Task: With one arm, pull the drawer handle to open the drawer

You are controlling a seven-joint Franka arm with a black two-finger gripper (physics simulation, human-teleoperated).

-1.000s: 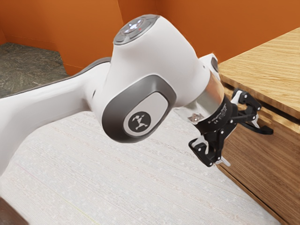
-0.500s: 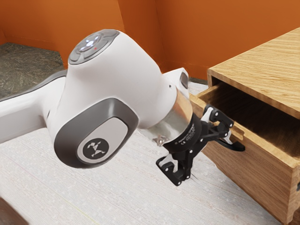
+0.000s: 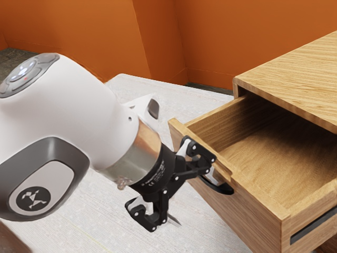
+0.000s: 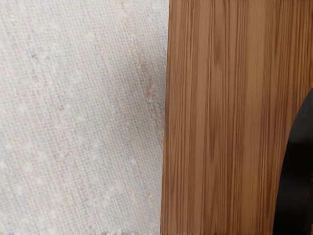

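Prob. woven surface (image 3: 95, 237), orange walls (image 3: 237, 31); drawer (image 3: 253, 158) open

Small white print (image 3: 157, 179) on the claw (image 3: 184, 194) is unreadable.

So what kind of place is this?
Probably a room in a house, drawn by a computer: it has orange walls, a pale woven carpet, and a wooden cabinet with its drawer pulled open.
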